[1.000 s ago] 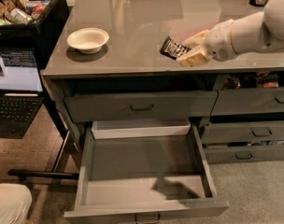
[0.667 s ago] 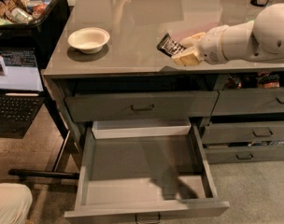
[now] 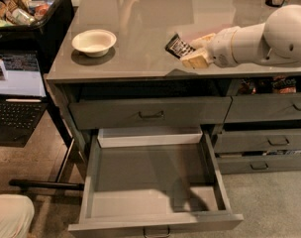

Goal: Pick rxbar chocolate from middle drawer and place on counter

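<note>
The rxbar chocolate [image 3: 177, 45], a small black-wrapped bar, is tilted just over the counter [image 3: 140, 19] near its front edge. My gripper [image 3: 191, 50] comes in from the right on a white arm and is shut on the bar's right end. The bar does not touch the counter. The middle drawer [image 3: 150, 175] is pulled wide open below, and its pale grey floor shows nothing in it. Its small handle [image 3: 157, 230] is at the bottom edge of the view.
A white bowl [image 3: 93, 42] sits on the counter's left part. The top drawer [image 3: 150, 114] is shut. Narrower drawers [image 3: 269, 143] are at the right. A black bin of snacks [image 3: 26, 9] and a laptop [image 3: 17, 93] stand to the left.
My gripper has moved a little to the left over the counter, carrying the bar with it. The drawer and the bowl have not moved.
</note>
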Tool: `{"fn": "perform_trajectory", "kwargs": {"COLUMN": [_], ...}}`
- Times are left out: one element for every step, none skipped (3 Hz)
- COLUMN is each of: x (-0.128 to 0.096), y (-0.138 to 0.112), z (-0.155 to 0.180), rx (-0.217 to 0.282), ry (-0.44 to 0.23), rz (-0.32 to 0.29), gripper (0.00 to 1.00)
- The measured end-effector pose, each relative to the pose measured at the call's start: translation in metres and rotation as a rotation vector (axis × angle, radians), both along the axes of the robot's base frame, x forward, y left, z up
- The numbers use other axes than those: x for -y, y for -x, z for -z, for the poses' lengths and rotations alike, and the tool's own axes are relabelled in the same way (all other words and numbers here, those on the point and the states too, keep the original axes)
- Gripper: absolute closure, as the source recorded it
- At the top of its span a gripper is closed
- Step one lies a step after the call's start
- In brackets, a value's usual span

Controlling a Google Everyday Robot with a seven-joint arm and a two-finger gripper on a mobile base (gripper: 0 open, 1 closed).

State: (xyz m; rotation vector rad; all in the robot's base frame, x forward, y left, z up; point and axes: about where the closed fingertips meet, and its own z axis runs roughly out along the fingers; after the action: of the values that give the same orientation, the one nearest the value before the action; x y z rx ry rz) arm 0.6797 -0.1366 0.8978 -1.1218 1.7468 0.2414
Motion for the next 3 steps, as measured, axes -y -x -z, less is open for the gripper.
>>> {"fn": "perform_trajectory", "kwargs": {"x": [-0.004,0.000,0.001], "y": [-0.014,-0.028,-0.042], "z": [0.001,0.006,0.013], "rx": [0.000,-0.011,-0.026], "ry": [-0.007,-0.010,-0.021], "rz": [0.076,0.186,0.269], "gripper": [1.00,1.00,1.00]}}
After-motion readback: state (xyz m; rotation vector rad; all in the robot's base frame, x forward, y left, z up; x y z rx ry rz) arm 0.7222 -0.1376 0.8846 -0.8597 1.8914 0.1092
